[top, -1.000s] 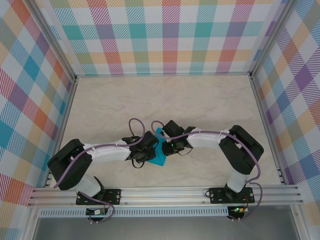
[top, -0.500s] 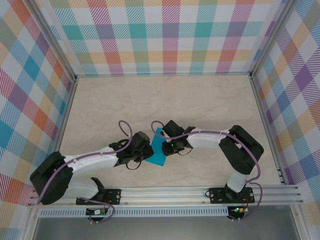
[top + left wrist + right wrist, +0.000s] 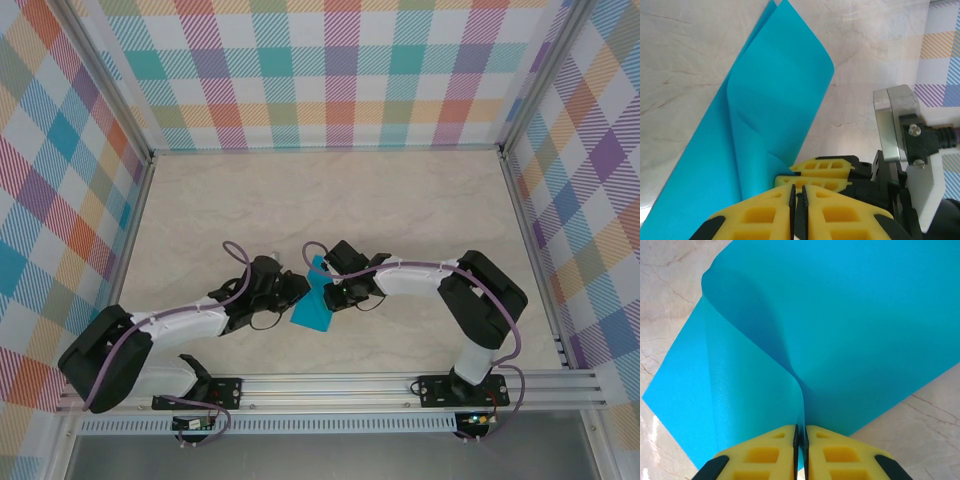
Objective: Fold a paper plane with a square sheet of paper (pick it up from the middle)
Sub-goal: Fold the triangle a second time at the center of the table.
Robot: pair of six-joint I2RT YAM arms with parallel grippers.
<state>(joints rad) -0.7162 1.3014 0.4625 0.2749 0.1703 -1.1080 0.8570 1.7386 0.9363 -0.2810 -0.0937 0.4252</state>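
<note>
1. You will find the square sheet of paper (image 3: 311, 312) near the middle of the surface (image 3: 400, 200), toward its near edge. It lies between the tips of the left arm (image 3: 190, 320) and the right arm (image 3: 420, 275), well apart from the checked walls (image 3: 340, 70).
2. The right fingers (image 3: 765, 456) are pressed together on the sheet. In your right wrist view a ridge of teal paper runs straight down into the slit between them.
3. From that pinch the paper swells upward and curls over to the left as a rounded flap. The rest fans out wide above the marble-patterned surface.
4. The left fingers (image 3: 760, 216) are closed pad against pad, with only a thin dark line between them.
5. The sheet passes just beside the left-hand one of those two fingers and goes behind it. Whether an edge is caught between the pads you cannot tell from this angle.
6. In your left wrist view the right fingers (image 3: 820, 167) sit just beyond the left ones, at the low point where the sheet gathers.
7. In that same view the sheet is doubled over. Two layers nearly meet at the far corner, and the bend along the right side is loose and rounded, not pressed flat.
8. From above, both wrists converge on the sheet from opposite sides, with one teal corner pointing away from you.
</note>
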